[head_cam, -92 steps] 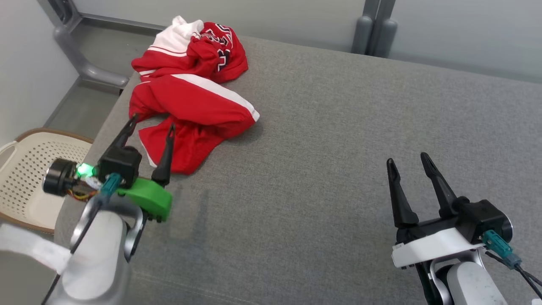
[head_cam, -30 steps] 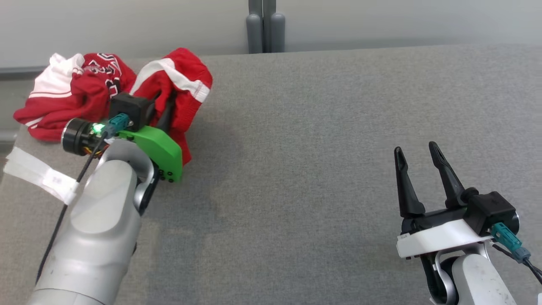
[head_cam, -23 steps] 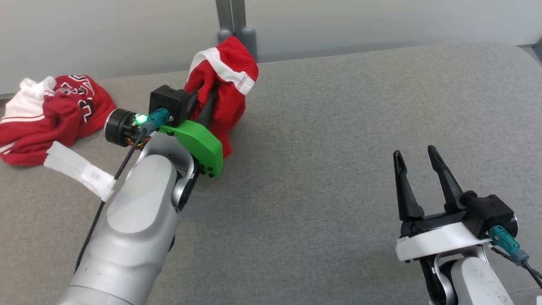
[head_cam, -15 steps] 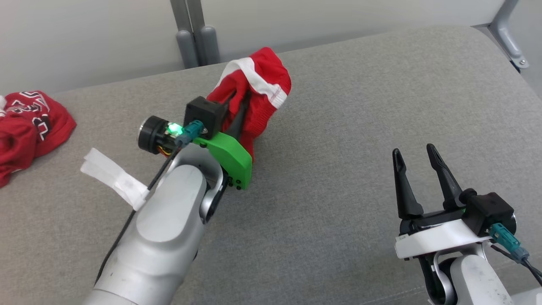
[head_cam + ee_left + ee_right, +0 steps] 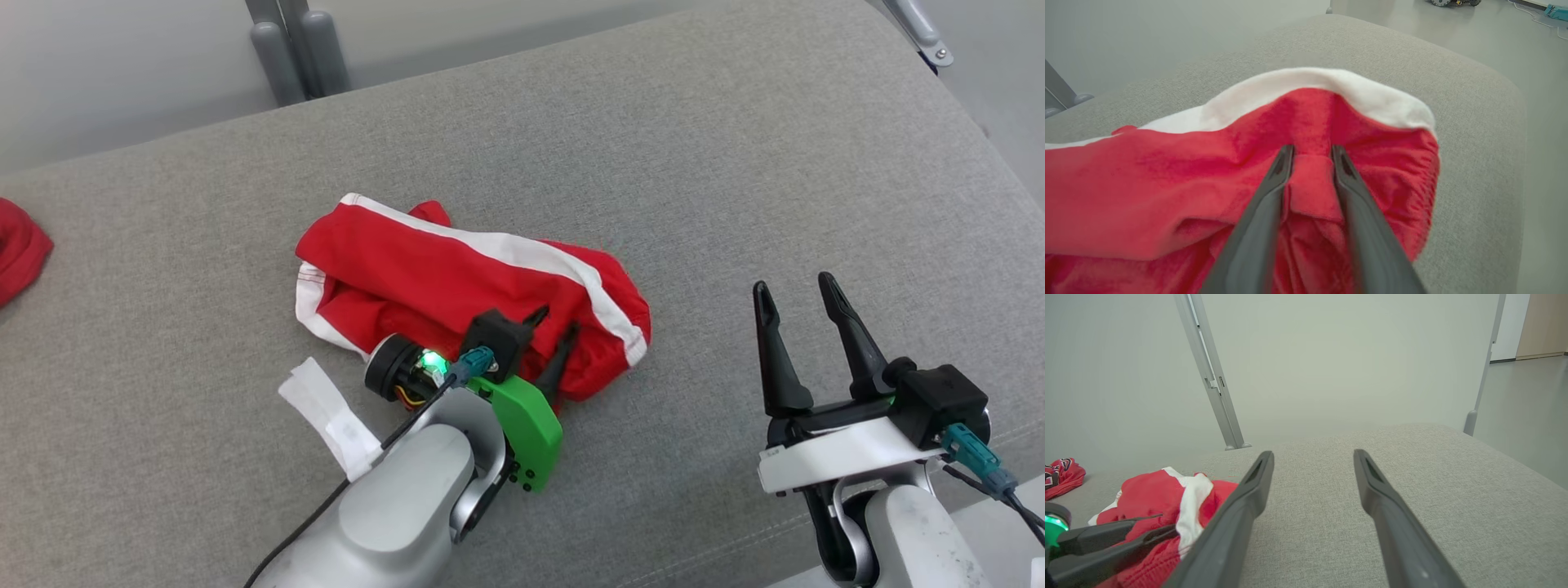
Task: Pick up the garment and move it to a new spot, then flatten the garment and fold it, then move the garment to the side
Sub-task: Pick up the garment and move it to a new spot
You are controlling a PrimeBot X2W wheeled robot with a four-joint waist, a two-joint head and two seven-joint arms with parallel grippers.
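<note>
Red cloth with a white stripe: the garment (image 5: 457, 278) lies crumpled near the middle of a grey padded surface (image 5: 735, 163), bunched into overlapping folds, with a gathered edge towards the robot.

The left gripper (image 5: 557, 320) rests at the garment's near edge. In the left wrist view its two dark fingers stand a little apart with a raised ridge of red cloth between them, touching both. Whether that ridge is pinched or already loose cannot be told. The right gripper (image 5: 793, 284) hovers to the right, well apart from the cloth, with its fingers spread and nothing between them.

The step in hand appears to be setting the garment down at its new spot. To do it well, the left fingers should part fully and lift clear, so no fold trails up with them. Flattening probably needs both grippers on opposite edges, pulling outward along the white trim.

A second red garment (image 5: 16, 249) lies at the far left edge, well apart. A white tape tag (image 5: 331, 416) hangs from the left arm's cable and could snag the fabric. Grey posts (image 5: 298, 49) stand behind the surface.
</note>
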